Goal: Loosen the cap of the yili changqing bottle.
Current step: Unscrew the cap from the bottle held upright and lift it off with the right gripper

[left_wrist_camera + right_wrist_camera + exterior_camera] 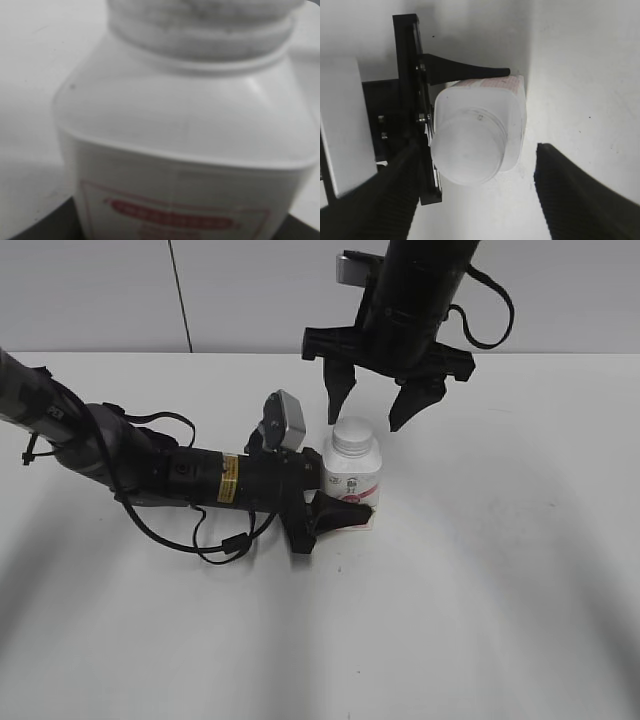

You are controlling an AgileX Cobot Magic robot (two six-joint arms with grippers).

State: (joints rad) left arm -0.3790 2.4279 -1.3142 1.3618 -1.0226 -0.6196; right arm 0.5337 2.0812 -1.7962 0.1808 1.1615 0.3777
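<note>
White and ribbed, the cap (352, 435) sits on the bottle (351, 480), which stands upright near the middle of the tabletop (500, 590). The left end effector (335, 512) grips the bottle low on its body from the left. The right end effector (371, 403) hangs above the cap, fingers spread wide, not touching it. The left wrist view shows the cap above blurred shoulder and pink label; the right wrist view looks straight down on the cap between its fingers (580, 195).
</note>
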